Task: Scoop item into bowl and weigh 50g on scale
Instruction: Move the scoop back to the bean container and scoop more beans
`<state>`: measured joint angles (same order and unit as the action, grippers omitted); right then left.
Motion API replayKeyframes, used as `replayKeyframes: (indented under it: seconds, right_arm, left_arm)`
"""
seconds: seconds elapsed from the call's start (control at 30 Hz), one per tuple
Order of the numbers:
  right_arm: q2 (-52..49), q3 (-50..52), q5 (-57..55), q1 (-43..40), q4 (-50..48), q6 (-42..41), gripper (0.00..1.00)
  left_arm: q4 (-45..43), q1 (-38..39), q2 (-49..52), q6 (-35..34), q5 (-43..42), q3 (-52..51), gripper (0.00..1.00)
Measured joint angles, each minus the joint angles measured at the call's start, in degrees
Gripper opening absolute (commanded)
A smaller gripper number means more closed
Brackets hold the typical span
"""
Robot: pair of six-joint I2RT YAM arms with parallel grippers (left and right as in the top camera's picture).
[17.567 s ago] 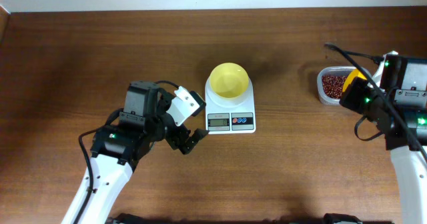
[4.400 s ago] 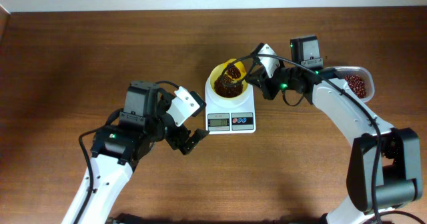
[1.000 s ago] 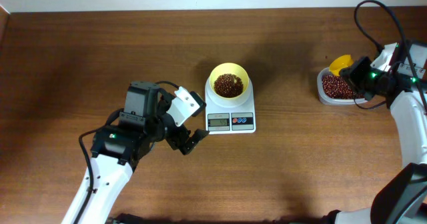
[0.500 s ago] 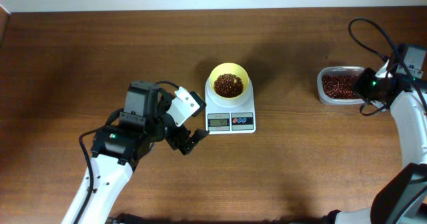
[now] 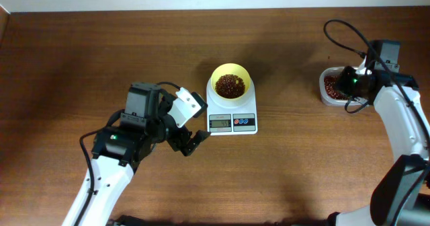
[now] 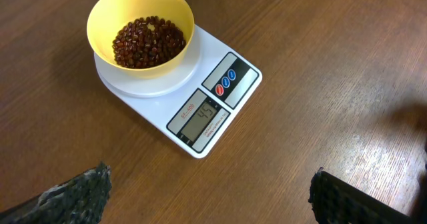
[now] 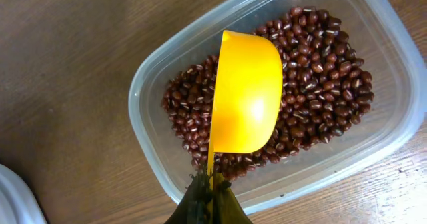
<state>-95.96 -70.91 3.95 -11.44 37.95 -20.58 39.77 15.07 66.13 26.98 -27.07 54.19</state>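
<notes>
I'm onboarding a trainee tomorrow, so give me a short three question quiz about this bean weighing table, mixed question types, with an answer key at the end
1. True or false: the yellow bowl sits on the scale.
2. Which arm's fingers grip the yellow scoop? A: left. B: right.
3. Fill in: the scoop hangs over the clear tub of ____.
Key: 1 true; 2 B, the right fingers; 3 beans.
</notes>
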Motion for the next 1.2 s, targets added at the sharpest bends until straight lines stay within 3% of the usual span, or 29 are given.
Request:
replayKeyframes:
  seconds: [0.67,0.97,1.2]
  right_arm:
    - [-3.9,0.0,-3.2,0.0,-0.1,-0.7,0.04]
    - [-4.7,0.0,3.7,-0.3,-3.3,-0.7,0.04]
    - [-4.7,0.0,15.3,-6.8,-3.2,-0.9,0.04]
  left_arm:
    - [0.0,0.0,0.0,0.0,0.0,0.0,0.99]
    - [0.0,0.0,0.0,0.0,0.0,0.0,0.99]
    - [0.0,0.0,0.0,0.0,0.0,0.0,0.99]
